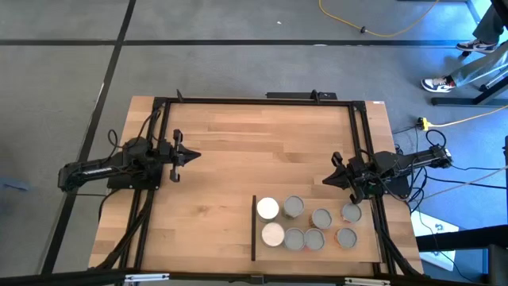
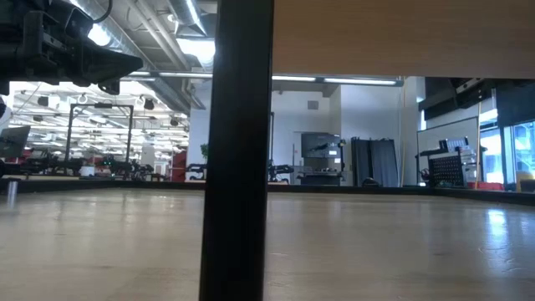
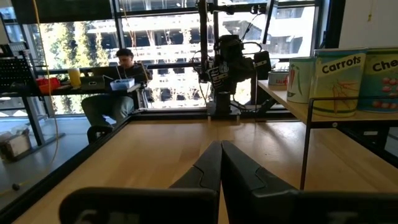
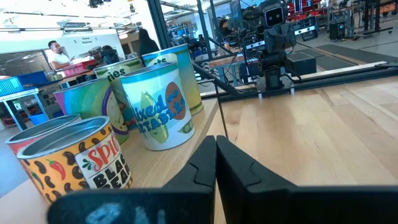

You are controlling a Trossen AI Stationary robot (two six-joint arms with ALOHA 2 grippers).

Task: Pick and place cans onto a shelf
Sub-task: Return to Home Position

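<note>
Clenched and holding nothing, both sets of jaws show fingers (image 3: 202, 174) pressed flat together in their own wrist views. Of the two, the left jaws hang at their own side of the worktop (image 1: 262, 143), pointing inward and well apart from everything else. The right jaws hang at the opposite side, pointing back toward them.

Just beside the right jaws, toward the worktop's front edge, lies the shelf (image 1: 279, 254). Its dark strip (image 1: 254, 229) runs along the edge nearer the left jaws. Eight cans (image 1: 294, 207) stand on it: two white-topped ones (image 1: 267, 208) next to the strip, and six grey-topped ones (image 1: 321, 218) closer to the right jaws. They form two loose rows of four, close together and all upright. In the right wrist view the closest of them, a spicy black beans can (image 4: 74, 158), stands just off to one side of that arm's fingers.

No can lies loose on the bare worktop, and neither arm carries one. Judging by that, the placing looks finished, and all that remains is for the two arms to settle at rest.
</note>
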